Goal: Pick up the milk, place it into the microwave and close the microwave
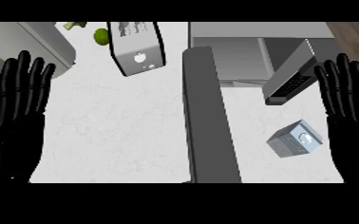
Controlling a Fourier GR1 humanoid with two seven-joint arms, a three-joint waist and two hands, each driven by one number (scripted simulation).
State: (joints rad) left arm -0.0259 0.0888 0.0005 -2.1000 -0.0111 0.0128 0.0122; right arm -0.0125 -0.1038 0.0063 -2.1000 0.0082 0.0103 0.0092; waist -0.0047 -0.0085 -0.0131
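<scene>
The milk [295, 139] is a small grey-blue carton standing on the white counter at the lower right. Behind it the microwave [238, 52] sits at the top right with its cavity showing and its door [291, 73] swung open at the left, toward me. My right hand [340, 109] is open at the right edge, fingers up, just right of the milk and apart from it. My left hand [21, 109] is open at the left edge, fingers up, far from the milk.
The microwave's door, a long dark grey bar [207, 118], runs down the counter's middle. A tilted grey box with a white label [136, 45] stands at the top centre. A green fruit [101, 37] and greens [73, 25] lie at the top left.
</scene>
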